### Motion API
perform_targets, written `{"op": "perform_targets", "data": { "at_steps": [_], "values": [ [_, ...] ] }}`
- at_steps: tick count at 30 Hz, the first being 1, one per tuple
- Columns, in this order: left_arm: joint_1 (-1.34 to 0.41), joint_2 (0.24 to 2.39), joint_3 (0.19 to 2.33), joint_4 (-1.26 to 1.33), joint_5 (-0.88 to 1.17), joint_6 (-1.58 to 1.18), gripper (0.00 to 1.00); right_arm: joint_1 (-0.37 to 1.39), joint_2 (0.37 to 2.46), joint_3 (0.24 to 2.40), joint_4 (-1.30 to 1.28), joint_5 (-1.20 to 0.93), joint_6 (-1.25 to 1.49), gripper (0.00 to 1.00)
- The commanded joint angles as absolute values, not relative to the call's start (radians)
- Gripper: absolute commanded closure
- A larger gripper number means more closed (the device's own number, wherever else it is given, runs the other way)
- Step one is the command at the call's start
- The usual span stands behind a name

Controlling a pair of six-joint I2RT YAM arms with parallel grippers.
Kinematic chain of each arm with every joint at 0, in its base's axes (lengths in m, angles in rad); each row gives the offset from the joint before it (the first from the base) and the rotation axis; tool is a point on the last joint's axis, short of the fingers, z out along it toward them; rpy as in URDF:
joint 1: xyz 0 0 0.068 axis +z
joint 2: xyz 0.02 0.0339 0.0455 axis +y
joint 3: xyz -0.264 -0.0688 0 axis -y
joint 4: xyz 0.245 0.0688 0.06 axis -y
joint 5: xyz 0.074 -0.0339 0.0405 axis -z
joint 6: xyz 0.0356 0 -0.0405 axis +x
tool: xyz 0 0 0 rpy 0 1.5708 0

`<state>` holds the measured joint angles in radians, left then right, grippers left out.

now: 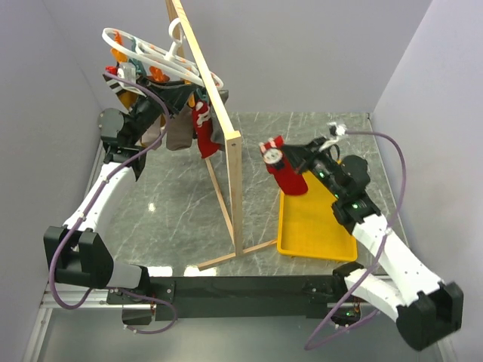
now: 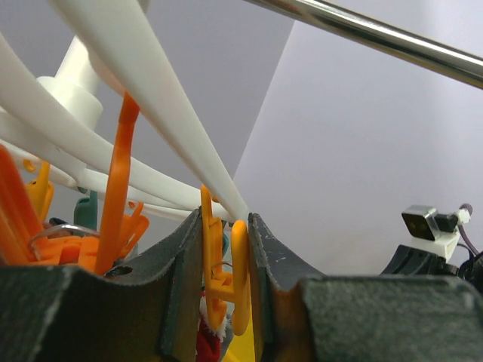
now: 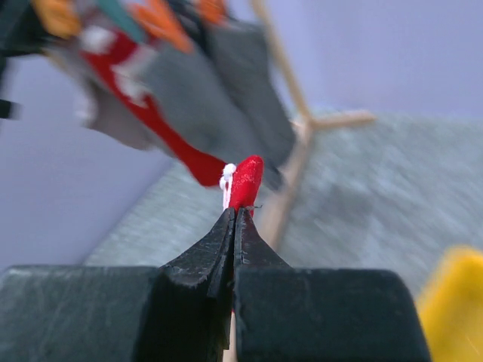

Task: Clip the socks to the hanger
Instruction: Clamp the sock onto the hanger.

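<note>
Red sock (image 1: 287,172), pinched in the right gripper (image 3: 234,217) mid-frame, should slide squarely into the yellow-orange clip (image 2: 240,290) the left gripper (image 2: 225,220) squeezes, upper left.

Plain pale walls (image 1: 302,53) of a lilac-grey colour close the place at the back and on both sides. The table top (image 1: 173,219) looks like dark grey-green stone with thin white veins, and one small bright spot of light (image 1: 152,206) reflects on it. A tall wooden rack (image 1: 235,188) of light wood stands on the table. A black rail (image 1: 241,288) runs along the near edge.
</note>
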<state>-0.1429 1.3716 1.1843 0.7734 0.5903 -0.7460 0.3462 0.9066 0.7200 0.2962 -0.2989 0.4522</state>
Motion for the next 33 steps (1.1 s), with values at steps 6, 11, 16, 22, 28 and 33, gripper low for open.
{"op": "perform_targets", "data": {
  "at_steps": [6, 11, 16, 22, 28, 33],
  "values": [
    [-0.172, 1.377, 1.276, 0.835, 0.598, -0.744, 0.84, 0.465, 1.179, 0.928, 0.672, -0.380, 0.528, 1.00],
    [-0.190, 1.397, 1.290, 0.839, 0.594, -0.747, 0.84, 0.494, 1.296, 1.038, 0.718, -0.419, 0.512, 1.00],
    [-0.207, 1.427, 1.290, 0.876, 0.581, -0.779, 0.85, 0.503, 1.377, 1.117, 0.753, -0.468, 0.531, 1.00],
    [-0.239, 1.414, 1.266, 0.856, 0.448, -0.781, 0.86, 0.520, 1.462, 1.206, 0.791, -0.500, 0.543, 1.00],
    [-0.262, 1.358, 1.187, 0.879, 0.319, -0.788, 0.86, 0.529, 1.511, 1.261, 0.810, -0.520, 0.552, 1.00],
    [-0.268, 1.351, 1.160, 0.907, 0.293, -0.816, 0.86, 0.537, 1.549, 1.305, 0.838, -0.538, 0.578, 1.00]
  ]
}}
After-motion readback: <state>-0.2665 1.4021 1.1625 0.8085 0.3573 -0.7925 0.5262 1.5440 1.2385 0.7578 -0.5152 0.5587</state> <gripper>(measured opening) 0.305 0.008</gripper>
